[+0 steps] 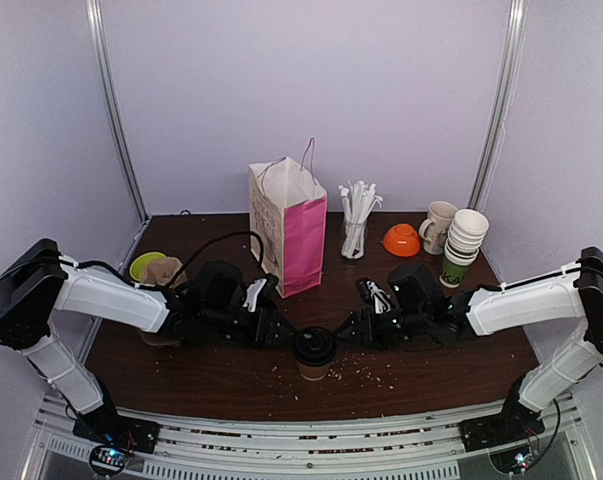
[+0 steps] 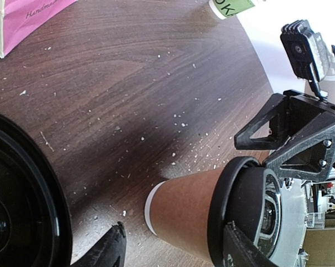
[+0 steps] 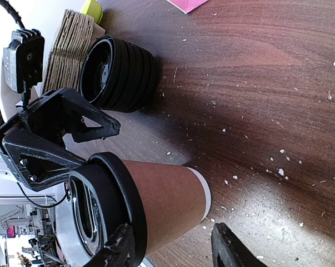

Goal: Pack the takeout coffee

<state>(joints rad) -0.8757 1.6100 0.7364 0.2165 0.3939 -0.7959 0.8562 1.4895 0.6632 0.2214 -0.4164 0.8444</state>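
The takeout coffee [image 1: 314,352], a brown paper cup with a black dome lid, stands upright near the table's front edge between both arms. My left gripper [image 1: 284,334] reaches it from the left and is open. In the left wrist view one finger [image 2: 242,251] lies against the lid [image 2: 239,208], and the other finger [image 2: 107,250] stays clear of the cup's base [image 2: 178,211]. My right gripper [image 1: 349,330] comes from the right, half shut. Its one finger [image 3: 118,248] rests at the lid rim, while the other [image 3: 229,251] is off the cup [image 3: 167,197].
A white and pink paper bag [image 1: 288,225] stands behind the cup. Straws in a glass [image 1: 355,225], an orange bowl [image 1: 402,240], a beige mug [image 1: 439,225] and stacked white-green cups [image 1: 464,245] sit back right. A stack of black lids [image 3: 120,72], cardboard sleeves [image 3: 73,39] and a green bowl [image 1: 144,264] lie left.
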